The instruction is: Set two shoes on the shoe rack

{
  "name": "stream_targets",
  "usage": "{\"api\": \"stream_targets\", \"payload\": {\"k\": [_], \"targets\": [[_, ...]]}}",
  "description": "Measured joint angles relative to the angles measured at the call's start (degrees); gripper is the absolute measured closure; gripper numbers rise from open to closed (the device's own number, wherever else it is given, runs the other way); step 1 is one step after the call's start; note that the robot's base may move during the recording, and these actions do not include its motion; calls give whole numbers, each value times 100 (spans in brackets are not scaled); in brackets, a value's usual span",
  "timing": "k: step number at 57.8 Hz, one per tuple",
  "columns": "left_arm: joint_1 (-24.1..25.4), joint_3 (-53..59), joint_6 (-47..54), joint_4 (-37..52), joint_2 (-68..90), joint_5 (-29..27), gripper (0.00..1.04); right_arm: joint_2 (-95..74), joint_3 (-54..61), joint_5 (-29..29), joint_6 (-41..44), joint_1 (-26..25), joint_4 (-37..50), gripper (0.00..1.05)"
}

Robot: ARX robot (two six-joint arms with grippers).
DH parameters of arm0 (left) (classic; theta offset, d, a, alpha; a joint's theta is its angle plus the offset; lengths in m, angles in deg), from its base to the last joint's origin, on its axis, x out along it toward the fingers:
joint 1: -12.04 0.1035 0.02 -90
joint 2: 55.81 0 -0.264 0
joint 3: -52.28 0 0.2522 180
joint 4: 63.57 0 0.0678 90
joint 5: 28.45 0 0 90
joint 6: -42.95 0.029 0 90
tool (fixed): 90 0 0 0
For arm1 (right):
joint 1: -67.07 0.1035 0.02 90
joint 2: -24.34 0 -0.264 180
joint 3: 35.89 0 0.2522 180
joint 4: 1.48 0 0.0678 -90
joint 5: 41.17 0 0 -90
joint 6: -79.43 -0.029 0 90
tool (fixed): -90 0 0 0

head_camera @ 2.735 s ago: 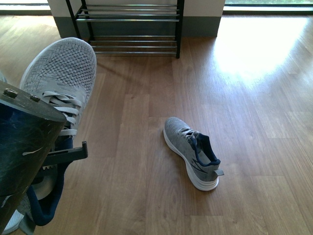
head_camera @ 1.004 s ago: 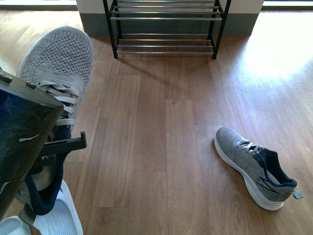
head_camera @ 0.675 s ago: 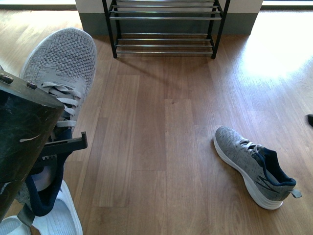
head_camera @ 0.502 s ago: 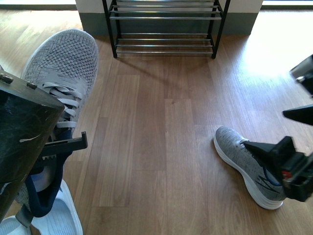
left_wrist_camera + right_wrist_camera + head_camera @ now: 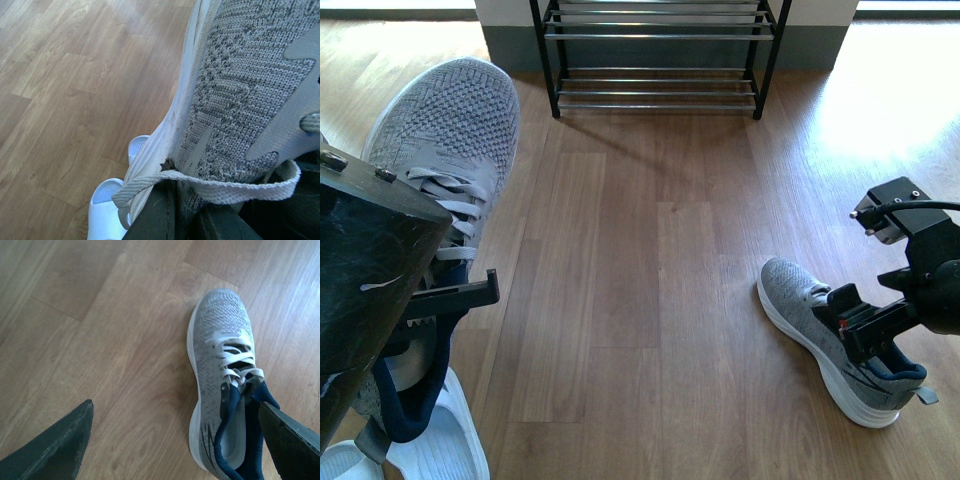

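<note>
**Raised sneaker** [image 5: 445,130], left of the front view: grey knit upper with a honeycomb-textured toe, pale grey laces, navy lining, white sole.

**Floor sneaker** [image 5: 805,310], lower right: darker mottled grey knit, whitish laces, navy lining, white sole, dark zigzag mark on the side near the heel, grey heel tab.

**Slides** [image 5: 435,440], lower left corner: very pale blue, nearly white.

**Shoe rack** [image 5: 660,38], top centre: black frame, shiny chrome bars.

**Right gripper** [image 5: 868,322], right edge: black, with a small red spot.

**Floor** [image 5: 640,300]: warm brown wood-grain planks, washed pale by glare at upper right.

**Wall base** [image 5: 510,50], behind the rack: grey.
</note>
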Motion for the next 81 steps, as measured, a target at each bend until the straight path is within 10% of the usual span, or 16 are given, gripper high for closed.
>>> {"api": "stream_targets", "payload": {"k": [60,81], "targets": [[0,0,0,0,0,0,103,-2404,-1974,-640,376,-804,-160,9],[0,0,0,0,0,0,103,-2706,-2072,-885,249,-557,-15,70]]}}
